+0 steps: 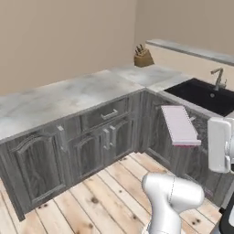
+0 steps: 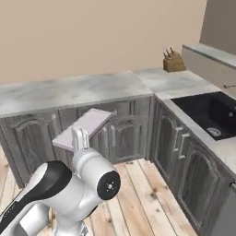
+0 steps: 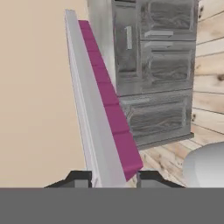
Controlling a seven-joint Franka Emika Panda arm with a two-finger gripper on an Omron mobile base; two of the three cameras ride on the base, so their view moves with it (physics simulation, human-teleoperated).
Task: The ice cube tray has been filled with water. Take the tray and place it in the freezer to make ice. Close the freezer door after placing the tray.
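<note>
Hand (image 3: 114,177) was clamped on one short end of the ice cube tray (image 1: 179,124), carried flat above the floor near the cabinets; stiff, light, water-filled, it likely needed level handling.

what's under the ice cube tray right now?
The ice cube tray is held in the air by the gripper. Below it are the plank floor and grey cabinet doors, no counter. Its underside is partly in sight.
</note>
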